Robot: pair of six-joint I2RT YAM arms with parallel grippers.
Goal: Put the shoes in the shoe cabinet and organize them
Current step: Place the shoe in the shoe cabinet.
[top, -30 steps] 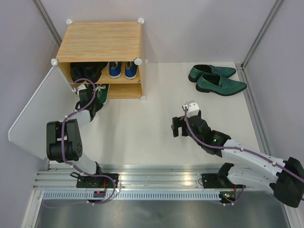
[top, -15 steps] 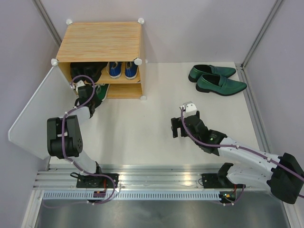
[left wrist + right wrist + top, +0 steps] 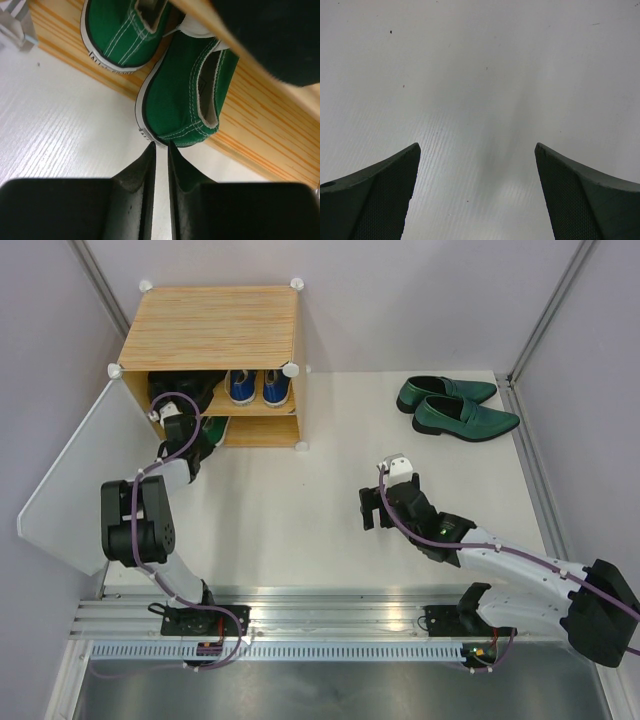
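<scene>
Shoe cabinet (image 3: 210, 325), far left of the bench (image 3: 300, 500), door panel (image 3: 70, 470) open: upper shelf holds black ankle boots (image 3: 185, 390) left, blue sneakers (image 3: 258, 387) right; lower shelf holds green sneakers (image 3: 185, 95), heels outward. Dark-green loafers (image 3: 457, 408) lie side by side on the bench, well apart at far right. Left tool (image 3: 161, 150) closed, gripping nothing, tips just beside one green sneaker's heel; right tool (image 3: 477, 160) spread open above the bench.

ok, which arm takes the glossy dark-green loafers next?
Right. The right hand, open, is on the same side as the glossy dark-green loafers. The left hand, shut, is far off at the green canvas sneakers in the light wood-grain cabinet.
</scene>
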